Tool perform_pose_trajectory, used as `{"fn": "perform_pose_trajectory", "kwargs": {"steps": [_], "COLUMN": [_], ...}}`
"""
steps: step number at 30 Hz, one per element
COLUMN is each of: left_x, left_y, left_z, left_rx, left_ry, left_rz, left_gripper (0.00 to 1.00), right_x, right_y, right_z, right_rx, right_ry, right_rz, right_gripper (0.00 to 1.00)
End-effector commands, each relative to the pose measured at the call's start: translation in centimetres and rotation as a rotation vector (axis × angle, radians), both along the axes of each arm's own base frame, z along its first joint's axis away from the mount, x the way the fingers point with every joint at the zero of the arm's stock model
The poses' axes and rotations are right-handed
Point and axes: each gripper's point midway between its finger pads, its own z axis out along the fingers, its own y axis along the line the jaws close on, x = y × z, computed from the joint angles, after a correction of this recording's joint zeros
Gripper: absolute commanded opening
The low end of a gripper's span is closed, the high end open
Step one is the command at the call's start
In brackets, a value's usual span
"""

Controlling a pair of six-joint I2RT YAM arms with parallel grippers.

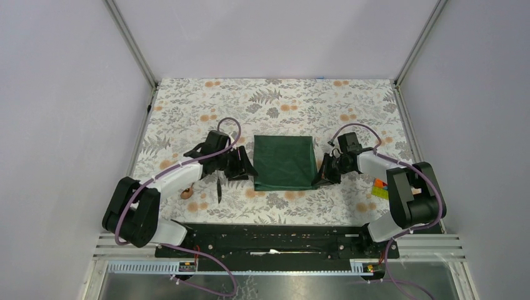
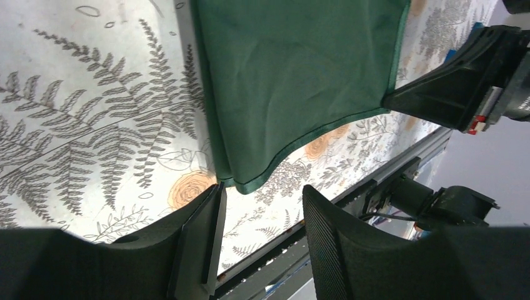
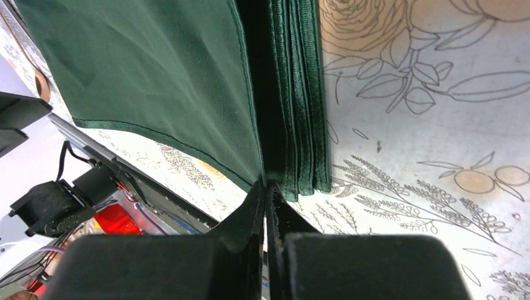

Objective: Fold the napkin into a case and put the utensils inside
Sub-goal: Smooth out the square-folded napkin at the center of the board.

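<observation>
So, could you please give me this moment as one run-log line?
left gripper: open at napkin corner | right gripper: shut on napkin | spoon, knife: on tablecloth, outside napkin

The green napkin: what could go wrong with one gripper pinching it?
The right gripper seems shut on just the top layer of the napkin; pulling may drag the stack askew. The left gripper is open, so its corner lies free and the fold could skew. The knife beside the left arm could get nudged.
</observation>
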Motion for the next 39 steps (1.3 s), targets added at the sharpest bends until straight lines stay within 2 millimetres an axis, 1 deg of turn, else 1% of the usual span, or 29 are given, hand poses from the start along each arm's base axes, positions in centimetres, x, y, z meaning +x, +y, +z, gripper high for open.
{"fn": "perform_pose_trajectory", "kwargs": {"steps": [1,6,12,16,20,28,35,39], "left_x": [1.3,1.3,0.8,0.5,0.4,0.1,-1.0,-1.3], "left_y": [-2.0,-3.2,-4.6,-4.7,-4.9,-5.6,-6.6,-6.6], "left_z": [2.3,2.2,1.8,1.0,0.8,1.6,0.4,0.0], "left_rx": [-0.058,-0.074,-0.091,-0.085,-0.085,-0.102,-0.112,-0.101], "left_ry": [-0.068,-0.068,-0.056,-0.044,-0.037,-0.053,-0.029,-0.027], "left_rz": [-0.056,-0.075,-0.11,-0.115,-0.123,-0.144,-0.165,-0.164], "left_gripper": [0.53,0.51,0.5,0.5,0.5,0.52,0.51,0.51], "right_x": [0.6,0.2,0.2,0.0,-0.2,0.2,0.2,0.1], "right_y": [-0.5,-0.9,-1.4,-1.9,-2.4,-2.8,-2.9,-3.0], "right_z": [1.1,0.9,0.8,0.6,0.4,1.0,1.2,1.0], "right_rx": [-0.04,-0.066,-0.095,-0.124,-0.156,-0.181,-0.181,-0.185], "right_ry": [-0.051,-0.044,-0.04,-0.03,-0.031,-0.053,-0.057,-0.052], "right_rz": [0.005,0.001,-0.009,-0.015,-0.022,-0.025,-0.029,-0.029], "right_gripper": [0.0,0.0,0.0,0.0,0.0,0.0,0.0,0.0]}}
